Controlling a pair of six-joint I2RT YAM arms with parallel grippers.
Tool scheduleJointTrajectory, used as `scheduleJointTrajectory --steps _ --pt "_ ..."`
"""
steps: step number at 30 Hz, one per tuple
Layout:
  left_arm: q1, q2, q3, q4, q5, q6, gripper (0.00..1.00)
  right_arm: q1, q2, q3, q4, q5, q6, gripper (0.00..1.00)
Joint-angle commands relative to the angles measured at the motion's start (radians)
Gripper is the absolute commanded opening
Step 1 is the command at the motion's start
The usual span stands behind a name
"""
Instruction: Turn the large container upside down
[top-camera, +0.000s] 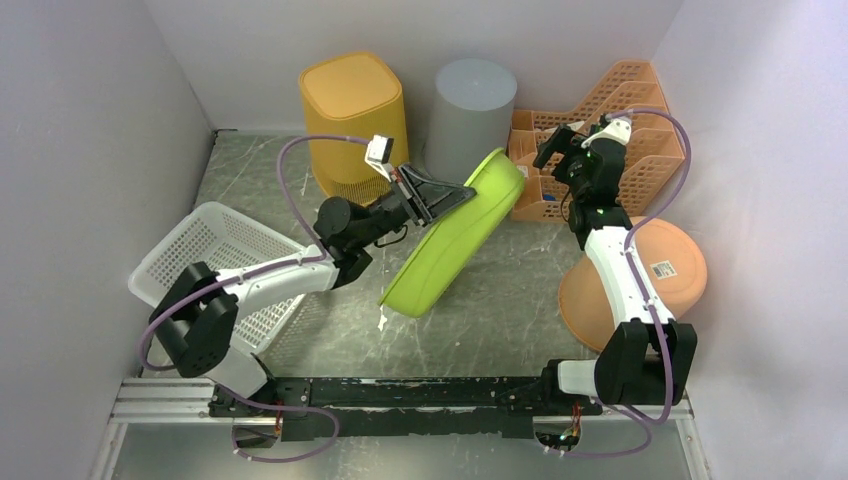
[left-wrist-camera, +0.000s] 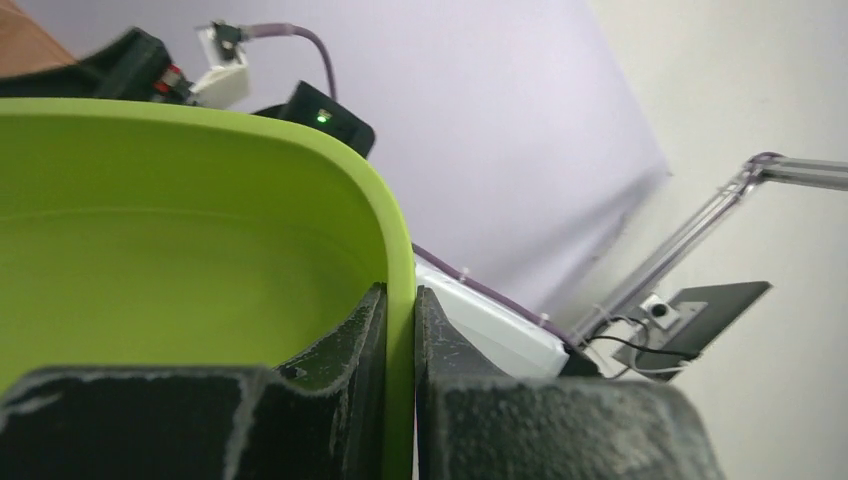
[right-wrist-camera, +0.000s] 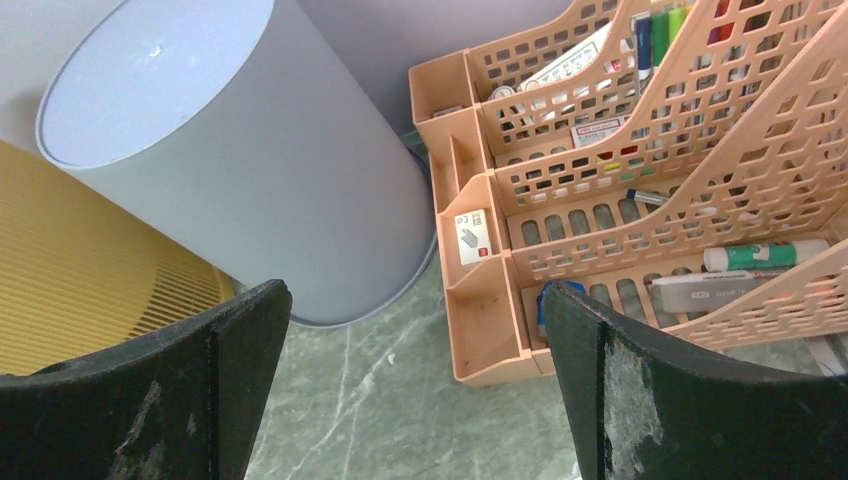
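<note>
The green tub (top-camera: 455, 235) is seen in the middle of the counter (top-camera: 500, 320), tipped steeply on edge, its far end raised and its near end dropped low. Whether that low end touches the counter cannot be told from above. The tub's rim is pinched at the raised far end by the left claw (top-camera: 440, 195). In the left wrist view the two fingers (left-wrist-camera: 360, 340) are pressed tight on either side of the thin green wall (left-wrist-camera: 180, 230), one inside and one outside.

The right claw (top-camera: 560, 150) is held wide open at the far right, with nothing between its fingers. In its wrist view the spread claw (right-wrist-camera: 415, 300) is seen above the counter, between a gray bin (right-wrist-camera: 230, 170) and an orange desk organizer (right-wrist-camera: 640, 160) filled with pens and small items.

A yellow bin (top-camera: 352, 110) is seen at the far wall, just left of the gray bin. A white mesh basket (top-camera: 215, 250) lies at the left, partly under the left arm. An orange bowl (top-camera: 660, 270) sits upside down at the right.
</note>
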Motion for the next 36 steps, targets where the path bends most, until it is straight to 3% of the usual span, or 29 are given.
scheduleJointTrajectory --steps 1,8,12,19,26,36 --pt "-0.003 0.058 -0.008 0.234 0.031 -0.173 0.07 -0.012 0.012 0.014 0.028 -0.002 0.008 1.00" --pt "0.003 0.283 -0.102 0.602 -0.024 -0.439 0.07 -0.014 0.009 0.009 0.030 0.001 0.004 1.00" --pt "0.040 0.298 -0.152 0.573 -0.003 -0.407 0.07 -0.013 0.008 0.007 0.032 0.001 0.004 1.00" --pt "0.212 0.258 -0.356 0.595 0.024 -0.414 0.07 -0.013 0.022 -0.003 0.050 -0.012 0.013 1.00" --pt "0.279 0.264 -0.417 0.532 0.060 -0.343 0.07 -0.013 0.032 -0.004 0.052 -0.016 0.014 1.00" --pt "0.293 0.189 -0.419 0.168 0.056 -0.095 0.07 -0.014 0.029 -0.015 0.058 -0.022 0.017 1.00"
